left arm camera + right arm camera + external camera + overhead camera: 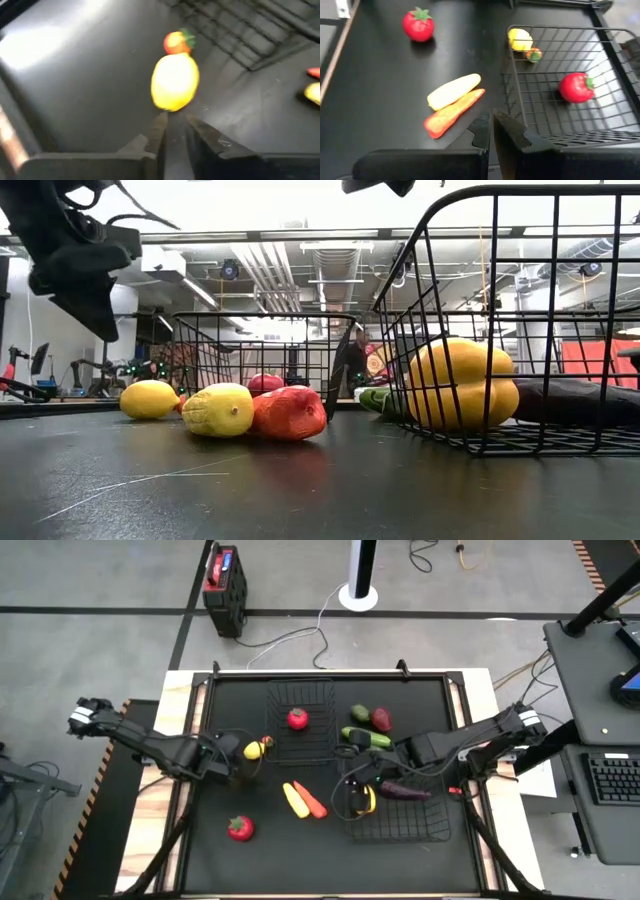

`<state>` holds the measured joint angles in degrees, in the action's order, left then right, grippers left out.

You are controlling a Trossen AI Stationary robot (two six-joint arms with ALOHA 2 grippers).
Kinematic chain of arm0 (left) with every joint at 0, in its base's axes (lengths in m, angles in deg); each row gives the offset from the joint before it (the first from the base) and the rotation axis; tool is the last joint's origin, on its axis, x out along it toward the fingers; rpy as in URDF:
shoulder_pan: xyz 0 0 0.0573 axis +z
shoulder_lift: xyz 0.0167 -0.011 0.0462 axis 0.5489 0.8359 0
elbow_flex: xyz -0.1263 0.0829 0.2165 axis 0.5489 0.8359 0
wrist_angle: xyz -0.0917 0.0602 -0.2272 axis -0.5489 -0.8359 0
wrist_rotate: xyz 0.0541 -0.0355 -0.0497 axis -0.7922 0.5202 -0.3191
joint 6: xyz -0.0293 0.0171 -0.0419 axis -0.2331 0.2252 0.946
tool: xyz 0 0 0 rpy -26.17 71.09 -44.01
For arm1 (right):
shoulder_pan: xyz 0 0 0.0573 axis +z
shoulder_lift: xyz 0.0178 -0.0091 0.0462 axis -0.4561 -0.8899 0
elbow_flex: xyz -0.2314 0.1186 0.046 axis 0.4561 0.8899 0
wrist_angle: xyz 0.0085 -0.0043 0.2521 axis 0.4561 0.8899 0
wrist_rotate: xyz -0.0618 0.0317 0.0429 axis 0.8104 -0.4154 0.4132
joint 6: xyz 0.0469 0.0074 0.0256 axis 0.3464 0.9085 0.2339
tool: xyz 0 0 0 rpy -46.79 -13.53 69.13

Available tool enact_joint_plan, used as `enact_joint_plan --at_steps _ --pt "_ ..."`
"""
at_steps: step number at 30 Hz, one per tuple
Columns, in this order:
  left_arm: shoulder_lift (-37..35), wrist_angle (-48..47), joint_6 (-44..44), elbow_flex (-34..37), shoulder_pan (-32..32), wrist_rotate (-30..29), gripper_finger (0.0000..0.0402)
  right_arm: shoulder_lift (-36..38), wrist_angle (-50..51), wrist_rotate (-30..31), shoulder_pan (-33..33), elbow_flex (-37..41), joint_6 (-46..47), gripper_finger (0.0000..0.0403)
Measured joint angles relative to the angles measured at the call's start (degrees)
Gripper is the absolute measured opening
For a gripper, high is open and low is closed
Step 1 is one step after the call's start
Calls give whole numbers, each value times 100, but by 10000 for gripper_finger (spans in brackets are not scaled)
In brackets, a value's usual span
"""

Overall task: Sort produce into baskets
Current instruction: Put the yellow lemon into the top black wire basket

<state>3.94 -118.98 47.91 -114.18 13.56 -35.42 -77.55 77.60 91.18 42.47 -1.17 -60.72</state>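
Left end effector, fingers nearly closed and empty, hovers just short of the lemon at its twelve o'clock; next it must widen to grasp, while the right end effector, likewise narrow and empty, hangs beside the near basket.

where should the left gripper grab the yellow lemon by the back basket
Across its narrow middle, coming down from above. The lemon lies on its side on the mat, long axis toward the left gripper in the left wrist view, so its short width faces the jaws. A small orange piece sits beyond its far end.

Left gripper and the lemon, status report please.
Left gripper shut, empty, just short of lemon. Right gripper shut, idle. Nothing between.
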Motion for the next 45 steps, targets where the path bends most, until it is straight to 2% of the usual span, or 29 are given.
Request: enact_joint_plan --at_steps 6,9,13,23,31,45 --pt "-148 379 -1332 240 55 -143 129 14 -4 -332 2 0 53 13" --pt "-159 991 -2194 470 55 -302 160 16 -4 -418 2 0 136 13" --pt "-129 1433 -2445 697 72 -556 182 16 9 -453 2 0 175 13" --pt "-138 1961 -2428 1280 72 -760 187 16 50 -453 2 0 149 13" --pt "-130 2545 -2732 1695 72 -836 187 16 140 -453 2 26 179 13" --pt "-123 3113 -2731 2041 72 -950 187 16 142 -452 2 28 197 13"
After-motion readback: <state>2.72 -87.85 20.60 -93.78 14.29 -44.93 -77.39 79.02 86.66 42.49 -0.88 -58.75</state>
